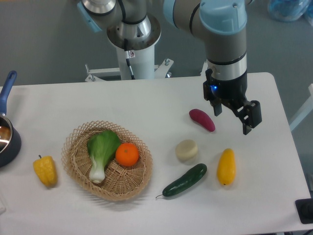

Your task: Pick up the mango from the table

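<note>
Pincer spread wide above the table (146,103), holding nothing.
Below it, toward the near edge, lies the mango (226,167); the pincer (232,118) hangs apart from it, fingers touching no fruit.

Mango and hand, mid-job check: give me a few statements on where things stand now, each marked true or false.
1. The mango lies on the table, right of the cucumber. True.
2. The hand is shut on the mango. False: it is open and empty, apart from the fruit.
3. The orange sits in the basket. True.
4. The mango is in the basket. False: it is on the bare tabletop.
</note>
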`<action>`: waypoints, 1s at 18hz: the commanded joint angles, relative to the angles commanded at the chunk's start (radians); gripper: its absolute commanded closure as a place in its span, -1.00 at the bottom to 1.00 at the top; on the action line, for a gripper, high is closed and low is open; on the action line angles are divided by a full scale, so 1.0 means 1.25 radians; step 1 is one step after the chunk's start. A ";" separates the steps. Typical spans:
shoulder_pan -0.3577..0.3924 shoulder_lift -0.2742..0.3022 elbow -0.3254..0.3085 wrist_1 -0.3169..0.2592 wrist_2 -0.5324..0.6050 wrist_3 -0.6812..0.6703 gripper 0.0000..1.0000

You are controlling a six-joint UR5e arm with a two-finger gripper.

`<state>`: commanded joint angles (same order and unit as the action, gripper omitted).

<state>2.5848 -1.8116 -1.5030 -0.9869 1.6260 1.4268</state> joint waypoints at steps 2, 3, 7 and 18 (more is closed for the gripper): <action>-0.002 -0.001 -0.021 0.063 -0.005 -0.065 -1.00; -0.004 -0.002 -0.021 0.067 -0.009 -0.100 -1.00; -0.021 -0.017 -0.021 0.072 -0.012 -0.198 -1.00; -0.077 -0.085 -0.009 0.074 -0.017 -0.389 -1.00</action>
<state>2.4882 -1.9174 -1.5141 -0.8943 1.6046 0.9408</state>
